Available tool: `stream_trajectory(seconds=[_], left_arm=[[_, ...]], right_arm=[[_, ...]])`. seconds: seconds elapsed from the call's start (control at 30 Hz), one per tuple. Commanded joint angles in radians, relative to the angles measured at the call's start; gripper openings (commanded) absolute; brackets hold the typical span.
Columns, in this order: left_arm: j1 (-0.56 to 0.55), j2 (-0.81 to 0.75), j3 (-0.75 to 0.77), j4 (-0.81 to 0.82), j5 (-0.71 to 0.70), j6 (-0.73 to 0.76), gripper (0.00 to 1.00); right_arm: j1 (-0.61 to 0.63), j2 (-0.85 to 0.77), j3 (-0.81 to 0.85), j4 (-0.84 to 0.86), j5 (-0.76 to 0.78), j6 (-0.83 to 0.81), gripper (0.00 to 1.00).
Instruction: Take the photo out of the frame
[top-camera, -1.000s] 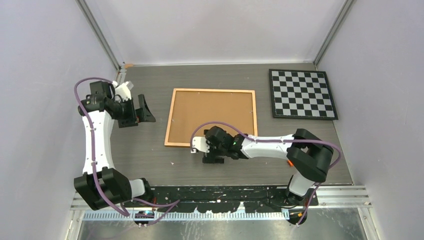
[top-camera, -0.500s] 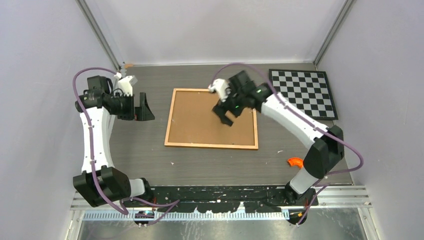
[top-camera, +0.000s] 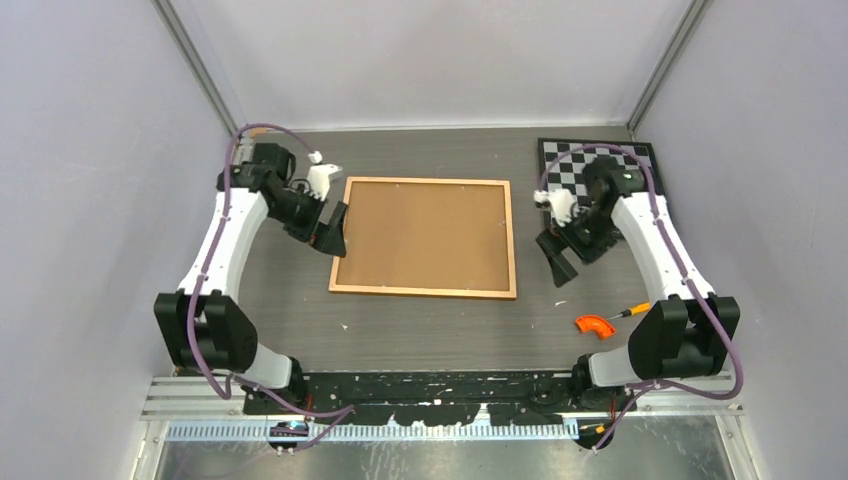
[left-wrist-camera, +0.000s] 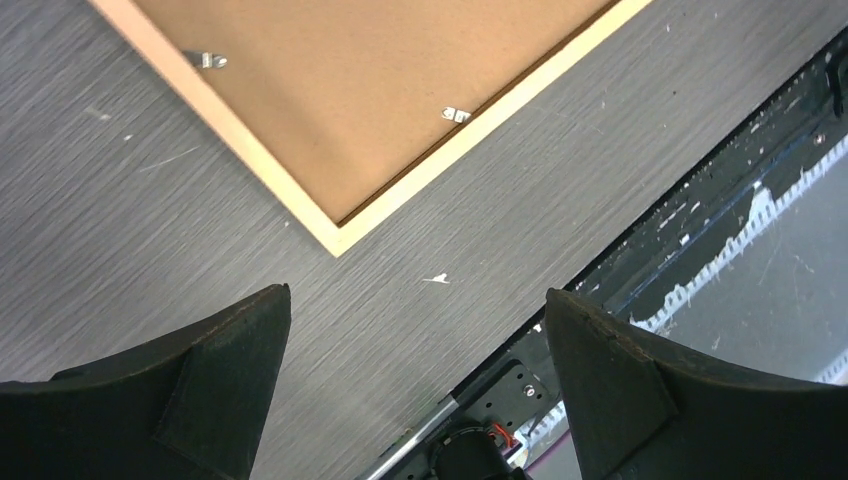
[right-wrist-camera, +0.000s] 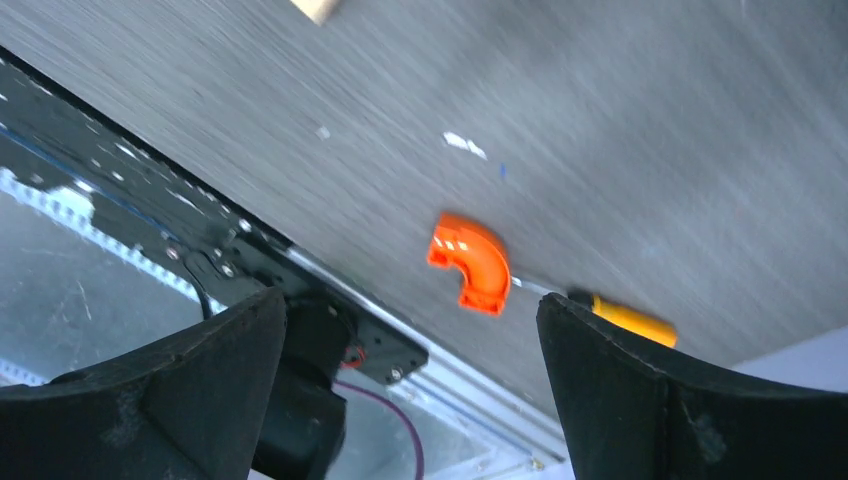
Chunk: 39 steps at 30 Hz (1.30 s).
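Observation:
The frame (top-camera: 423, 235) lies back side up in the middle of the table, plain brown fibreboard inside a narrow orange-brown border. The photo is hidden beneath the backing. In the left wrist view the frame's near-left corner (left-wrist-camera: 340, 238) shows, with two small metal clips (left-wrist-camera: 456, 114) on the board. My left gripper (top-camera: 333, 230) hangs open at the frame's left edge, nothing between its fingers (left-wrist-camera: 215, 370). My right gripper (top-camera: 557, 257) stands open just right of the frame's right edge, empty. A bit of the frame's corner (right-wrist-camera: 318, 8) peeks into the right wrist view.
A black-and-white checkerboard (top-camera: 640, 200) lies at the back right, partly under my right arm. An orange elbow piece (top-camera: 592, 325) (right-wrist-camera: 470, 262) and a yellow-handled screwdriver (top-camera: 632, 311) (right-wrist-camera: 632, 320) lie near the front right edge. The black base rail (top-camera: 440, 385) runs along the front.
The right arm swung off the frame to its right side. The left arm moved right, up to the frame's left edge. Both grippers stayed open.

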Motion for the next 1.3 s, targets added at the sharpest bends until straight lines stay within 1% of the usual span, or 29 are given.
stream_trajectory(seconds=[0.0, 0.1, 0.17, 0.23, 0.3, 0.37, 0.43, 0.53, 0.7, 0.77, 0.87, 1.0, 1.1, 1.27], left_arm=[[-0.068, 0.060, 0.075, -0.030, 0.013, 0.034, 1.00], [-0.104, 0.100, 0.100, -0.028, 0.020, 0.020, 1.00], [-0.123, 0.117, 0.111, -0.019, 0.012, 0.017, 1.00], [-0.137, 0.145, 0.131, -0.015, -0.001, 0.007, 1.00], [-0.143, 0.174, 0.157, -0.032, 0.000, 0.000, 1.00], [-0.144, 0.203, 0.189, -0.065, 0.009, 0.001, 1.00], [-0.144, 0.229, 0.218, -0.093, 0.017, 0.006, 1.00], [-0.144, 0.258, 0.262, -0.112, 0.022, -0.010, 1.00], [-0.145, 0.298, 0.333, -0.130, 0.029, -0.034, 1.00], [-0.144, 0.315, 0.350, -0.135, 0.040, -0.034, 1.00], [-0.144, 0.338, 0.369, -0.134, 0.056, -0.032, 1.00], [-0.145, 0.369, 0.408, -0.145, 0.067, -0.025, 1.00], [-0.145, 0.395, 0.429, -0.144, 0.066, -0.027, 1.00], [-0.145, 0.409, 0.432, -0.147, 0.080, -0.034, 1.00]], right_arm=[[-0.168, -0.025, -0.043, -0.127, 0.045, -0.268, 0.99], [-0.260, -0.012, -0.049, -0.158, 0.080, -0.452, 0.99], [-0.321, -0.010, -0.066, -0.161, 0.124, -0.577, 0.97], [-0.383, -0.016, -0.096, -0.136, 0.164, -0.702, 0.95], [-0.436, -0.014, -0.141, -0.103, 0.207, -0.822, 0.90], [-0.474, 0.004, -0.167, -0.082, 0.234, -0.918, 0.88], [-0.498, 0.038, -0.181, -0.075, 0.246, -0.979, 0.86], [-0.521, 0.067, -0.216, -0.036, 0.282, -1.027, 0.81], [-0.529, 0.082, -0.304, 0.043, 0.296, -1.085, 0.74], [-0.529, 0.087, -0.356, 0.116, 0.311, -1.100, 0.72], [-0.534, 0.104, -0.434, 0.269, 0.338, -1.113, 0.70], [-0.534, 0.141, -0.491, 0.422, 0.344, -1.104, 0.67], [-0.533, 0.153, -0.539, 0.527, 0.354, -1.127, 0.66], [-0.534, 0.170, -0.577, 0.630, 0.329, -1.138, 0.64]])
